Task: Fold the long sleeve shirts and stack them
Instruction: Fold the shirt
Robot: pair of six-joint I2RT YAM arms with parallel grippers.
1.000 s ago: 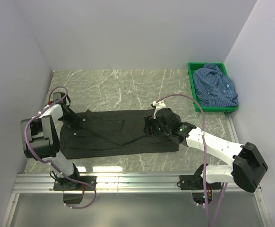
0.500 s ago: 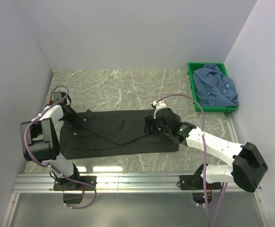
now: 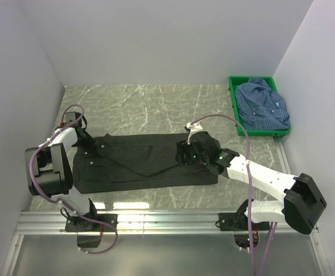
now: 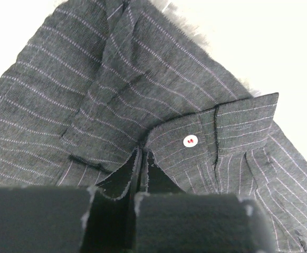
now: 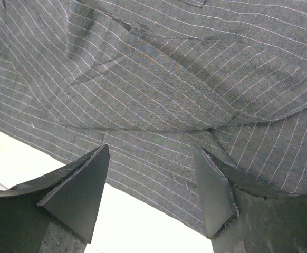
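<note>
Both low over the black shirt (image 3: 144, 164): left end effector (image 4: 142, 158) pinches its cloth, right end effector (image 5: 151, 153) hovers wide open

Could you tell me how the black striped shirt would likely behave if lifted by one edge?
Probably floppy: the black shirt lies creased, so it should drape. Likely light: thin cloth. The pinch by the left gripper might slip.

table (image 3: 156, 109): grey-green marbled top, I see it from overhead
black shirt (image 3: 144, 167): spread flat across the near middle, I note one flap folded over
green crate (image 3: 248, 77): far right corner, by the wall
</note>
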